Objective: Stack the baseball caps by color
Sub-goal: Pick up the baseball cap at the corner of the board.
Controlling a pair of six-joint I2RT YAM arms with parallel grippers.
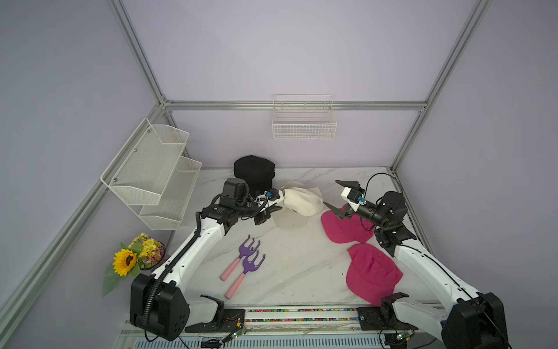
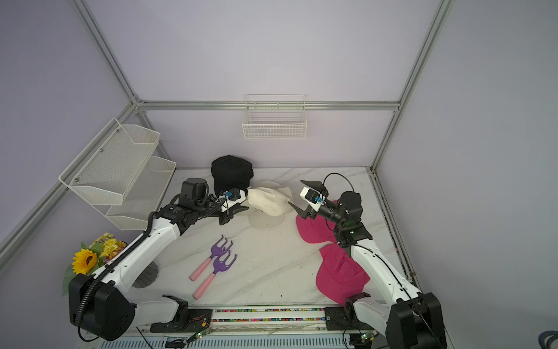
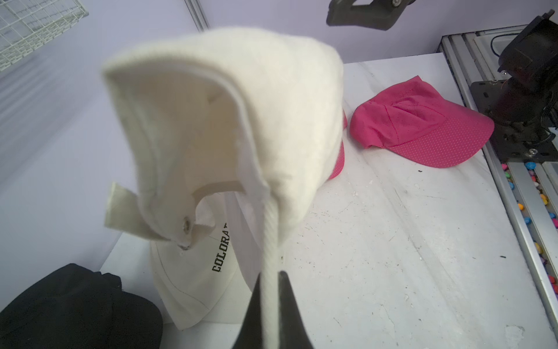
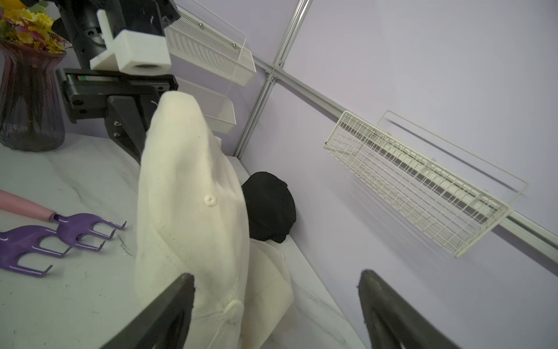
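Note:
My left gripper (image 1: 276,209) (image 3: 270,275) is shut on the edge of a cream baseball cap (image 1: 302,199) (image 3: 226,121) (image 4: 187,196). It holds that cap up over another cream cap (image 1: 288,222) (image 3: 193,287) with "COLORADO" lettering, which lies on the table. Behind them, black caps (image 1: 254,172) (image 3: 75,308) sit piled against the back wall. Two hot pink caps (image 1: 344,229) (image 1: 371,272) lie at the right, apart from each other. Just right of the held cap, my right gripper (image 1: 330,192) (image 4: 276,275) stands wide open with nothing between its fingers, above the farther pink cap.
Two purple hand rakes (image 1: 244,260) with pink handles lie at the front centre. A vase of flowers (image 1: 136,256) stands at the left edge. A mesh shelf (image 1: 151,169) hangs on the left wall and a wire basket (image 1: 303,121) on the back wall.

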